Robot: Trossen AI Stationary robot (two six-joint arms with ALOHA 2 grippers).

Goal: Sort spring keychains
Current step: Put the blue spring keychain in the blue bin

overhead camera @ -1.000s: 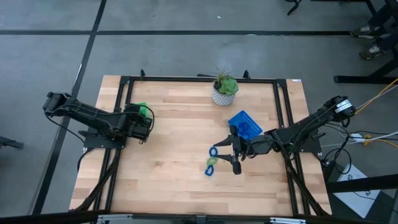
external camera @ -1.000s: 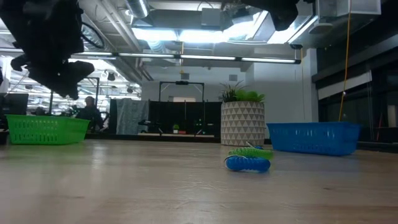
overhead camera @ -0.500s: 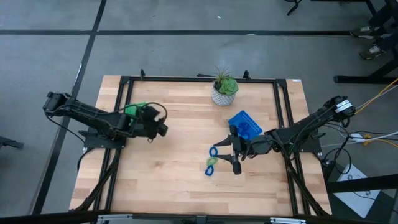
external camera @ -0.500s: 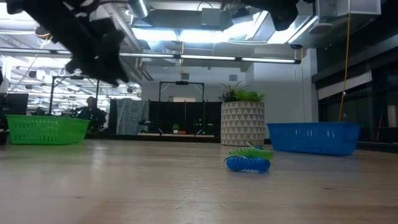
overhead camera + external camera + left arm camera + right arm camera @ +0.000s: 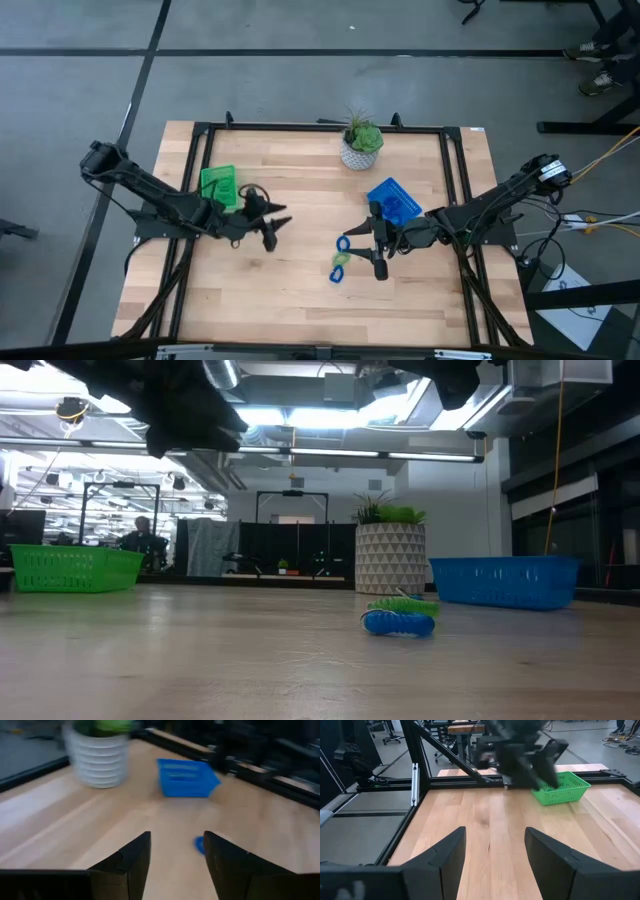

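Observation:
Three spring keychains lie on the wooden table near its middle: a blue one (image 5: 344,243) and a light green one tangled with a blue one (image 5: 338,265). In the low view they show as a green clip (image 5: 405,605) behind a blue one (image 5: 400,623). My left gripper (image 5: 277,230) is open and empty, above the table to the left of the keychains; a blue keychain (image 5: 199,845) shows just past its fingers (image 5: 175,837). My right gripper (image 5: 373,243) is open and empty, just right of the keychains, pointing toward the table's left (image 5: 495,832).
A green tray (image 5: 218,185) stands at the left side and a blue tray (image 5: 393,200) right of centre, behind my right gripper. A potted plant in a white pot (image 5: 360,147) stands at the far edge. Bare wood lies toward the near edge.
My left gripper has swung away from the green tray toward the table's right and a little toward its near edge, ending closer to the keychains. My right gripper and the keychains have kept still.

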